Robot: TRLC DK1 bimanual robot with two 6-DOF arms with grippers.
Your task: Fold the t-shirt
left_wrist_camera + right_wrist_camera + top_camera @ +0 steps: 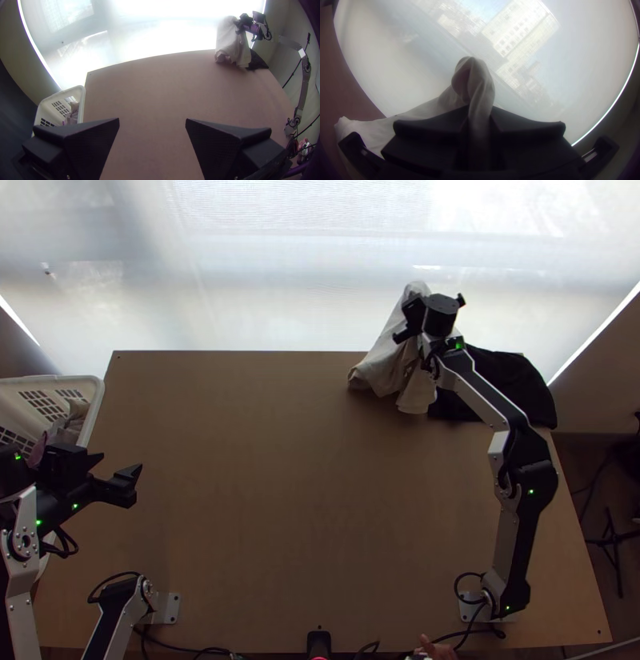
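- In the top view, the pale t-shirt [390, 356] is held up by the right gripper [416, 318] at the far side of the tabletop [280, 500]. It is draped below and beside that gripper, bunched and not laid flat. A black cloth [512, 384] is seen on the gripper's other side, toward the far corner.
- The left gripper [122, 462] is held well apart from the t-shirt, with its fingers parted and the basket [100, 392] beside it; no part of the garment is gripped there.
- In the left wrist view, the t-shirt is seen hanging in loose folds from the right gripper, far out in front of the left one. The stretch of tabletop between them can be used for spreading.
- In the right wrist view, a narrow bunch of the t-shirt is clamped between the right gripper's fingers, with a rounded loop raised past the tips.
- Only the picking up can be judged done; spreading, straightening and every deliberate fold are left, so the task is judged barely begun.
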